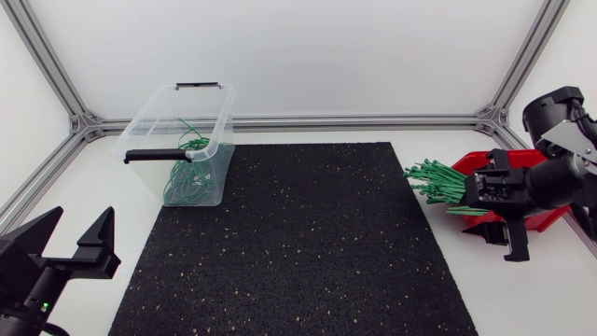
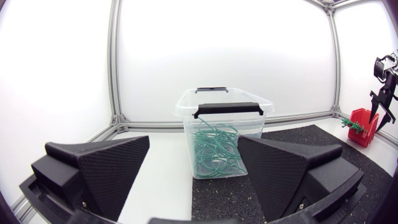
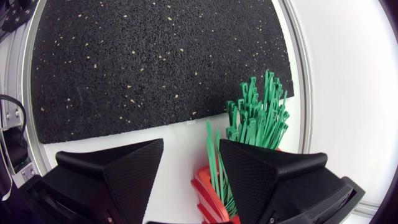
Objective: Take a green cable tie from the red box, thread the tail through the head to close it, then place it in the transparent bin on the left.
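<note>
Green cable ties (image 1: 434, 182) bristle from red box (image 1: 471, 163).

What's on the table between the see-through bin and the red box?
The black speckled mat, with nothing on it, lies between the transparent bin and the red box. The head view shows it.

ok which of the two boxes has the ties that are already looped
The clear bin on the left: its green ties are curled into loops, while the red box on the right holds straight ties sticking out.
</note>
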Controlling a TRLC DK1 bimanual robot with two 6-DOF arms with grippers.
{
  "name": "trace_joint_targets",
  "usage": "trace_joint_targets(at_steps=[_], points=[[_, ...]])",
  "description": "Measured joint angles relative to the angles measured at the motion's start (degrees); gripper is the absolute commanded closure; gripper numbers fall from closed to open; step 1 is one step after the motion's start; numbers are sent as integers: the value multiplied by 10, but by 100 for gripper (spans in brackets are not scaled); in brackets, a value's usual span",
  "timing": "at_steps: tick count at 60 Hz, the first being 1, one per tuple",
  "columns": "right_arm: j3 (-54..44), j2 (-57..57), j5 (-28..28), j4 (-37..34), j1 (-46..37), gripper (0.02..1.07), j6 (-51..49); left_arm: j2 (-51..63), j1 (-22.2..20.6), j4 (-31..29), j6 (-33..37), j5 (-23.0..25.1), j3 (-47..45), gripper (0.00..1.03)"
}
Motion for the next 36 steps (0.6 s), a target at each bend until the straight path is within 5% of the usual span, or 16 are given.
trace_joint_targets(at_steps=[7,36], points=[[0,13,2,9,-14,48,-9,0,0,0,0,0,0,4],[-13,45,-3,48,-9,48,-15,0,0,0,0,0,0,4]])
